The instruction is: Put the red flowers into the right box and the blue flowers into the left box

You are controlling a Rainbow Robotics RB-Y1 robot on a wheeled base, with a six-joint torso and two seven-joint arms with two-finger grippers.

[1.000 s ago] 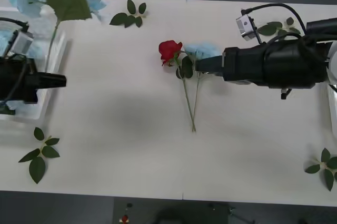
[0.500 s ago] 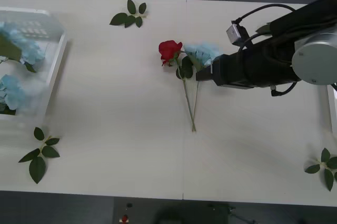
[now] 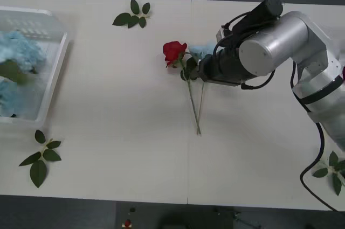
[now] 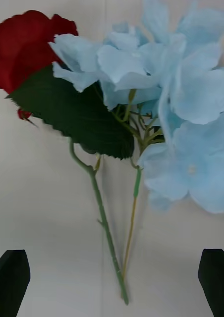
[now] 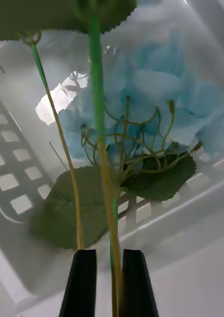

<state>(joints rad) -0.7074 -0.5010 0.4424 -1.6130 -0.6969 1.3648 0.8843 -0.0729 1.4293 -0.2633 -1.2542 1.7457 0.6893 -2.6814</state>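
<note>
Table centre of the front view: 1 red rose point(image 3: 174, 51) and 1 pale blue flower point(image 3: 200, 51) lie side by side, heads nearly touching, thin green stems point(image 3: 193, 102) running down-frame and meeting at the tips. My right gripper point(image 4: 112, 282) sits just right of the blue head, black fingers spread wide w/ nothing between them; in the right wrist view both stems lie between the fingertips. My left gripper point(image 5: 105, 280) is over the white slotted box point(image 3: 51, 83) at the frame's left edge, fingers opening around a blue flower's stem point(image 5: 99, 129), its fluffy head point(image 5: 156, 94) resting inside the box w/ other blue blooms.

Handling, my guess: both are light, cloth-soft up top, petals crush easily, stems stiff but skinny and prob. slippery. Best hold is mid-stem below the leaves, 1 stem at a time, since they cross near the tips. Rose is deep red, compact, w/ a broad dark serrated leaf point(image 4: 77, 116); blue one is bigger, loose, many small petals.
</note>
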